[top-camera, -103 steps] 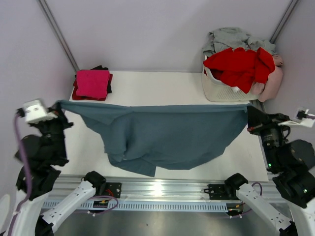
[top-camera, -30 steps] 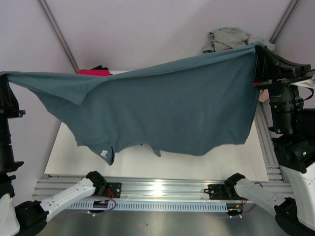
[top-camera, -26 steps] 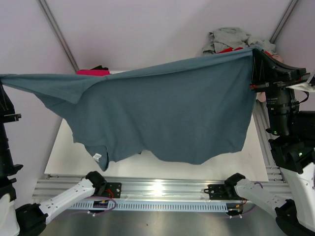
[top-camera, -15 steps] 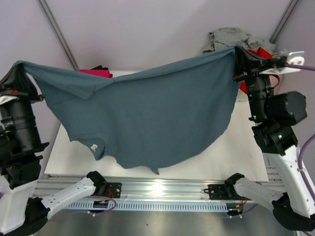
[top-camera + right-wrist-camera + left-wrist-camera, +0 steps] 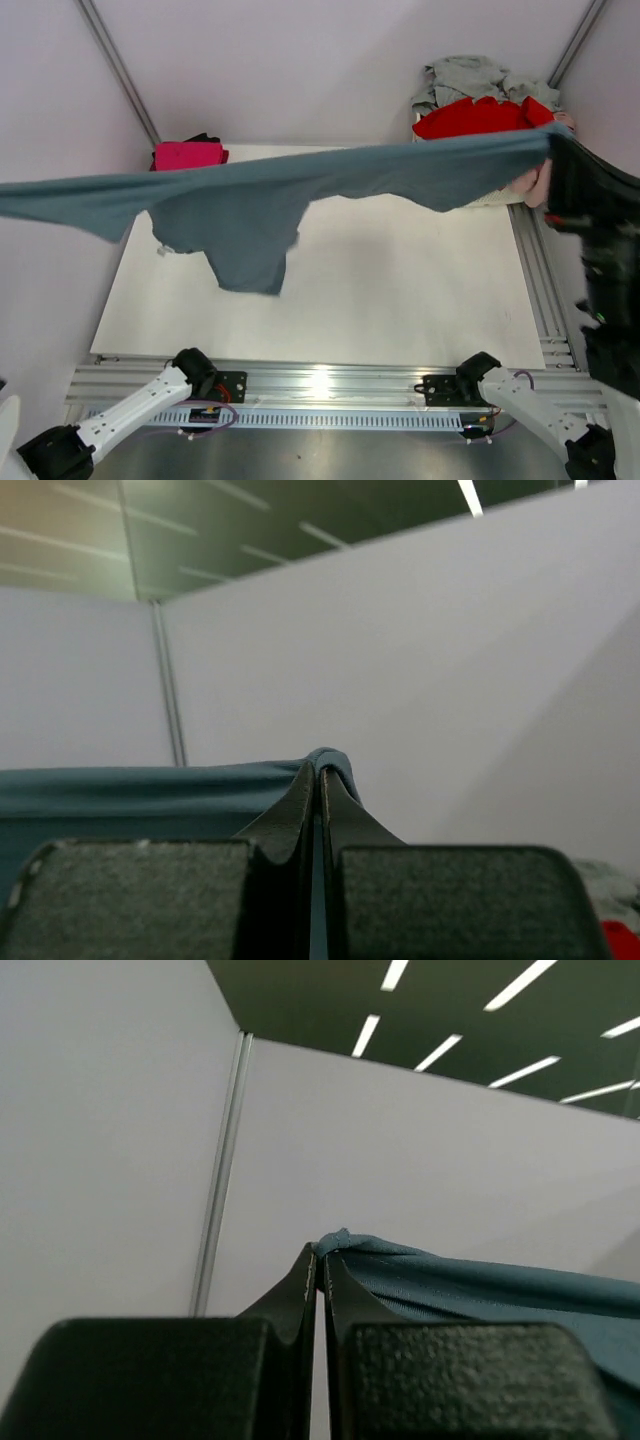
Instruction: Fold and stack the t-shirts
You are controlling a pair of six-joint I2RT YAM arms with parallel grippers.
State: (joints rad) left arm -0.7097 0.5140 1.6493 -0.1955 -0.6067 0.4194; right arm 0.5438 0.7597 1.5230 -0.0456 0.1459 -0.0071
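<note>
Laundry pile (image 5: 480,115) lies behind blue-grey t-shirt (image 5: 245,225) stretched between clamped left gripper (image 5: 320,1260) and right gripper (image 5: 320,772).

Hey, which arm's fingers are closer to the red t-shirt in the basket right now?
Right. The right fingers pinch the blue-grey t-shirt just right of the red t-shirt; the left fingers hold its other end far to the left, outside the overhead view.
</note>
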